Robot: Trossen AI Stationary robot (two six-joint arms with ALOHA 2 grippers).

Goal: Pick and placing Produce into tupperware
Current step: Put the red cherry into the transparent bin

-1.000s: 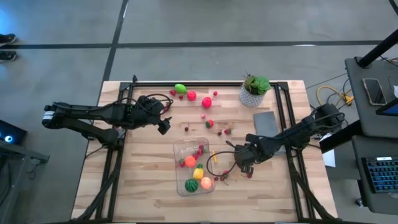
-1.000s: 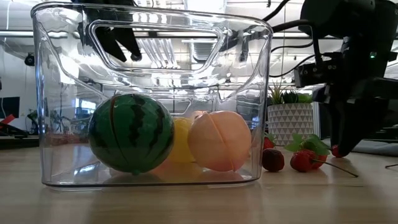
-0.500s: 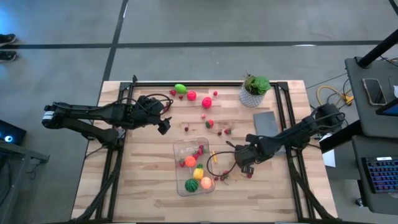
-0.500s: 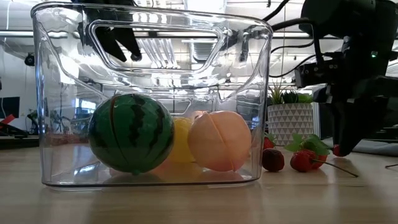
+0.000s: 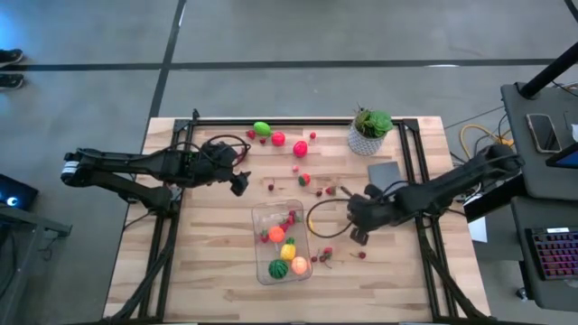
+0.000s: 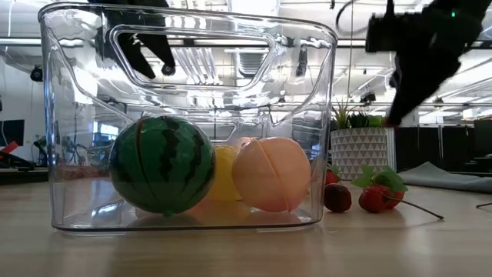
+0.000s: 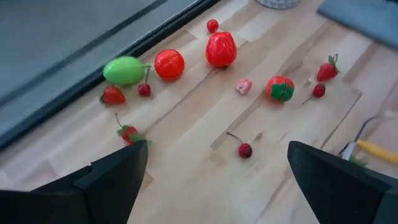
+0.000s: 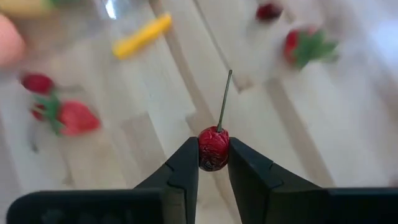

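We count two arms over the wooden surface. Our right gripper is closed on one small dark-red cherry, its stem pointing away from the fingers; in the high view this gripper hangs above the surface toward the right edge, just right of the tupperware, and in the low view it sits high, off the wood. Our left gripper waits near the left edge, its two fingers spread wide with nothing between them.

The clear tupperware stands near the front-middle of the surface. Inside it we count one striped green watermelon piece, one pale orange peach-like piece, one yellow piece behind them, one orange piece and a few small red bits we cannot count exactly.

Toward the far edge lie one green piece, one round red piece and one larger red piece, with several small strawberries and cherries scattered about. One yellow strip lies just beside the tupperware. One potted plant stands near the far right corner, one grey slab next to it.
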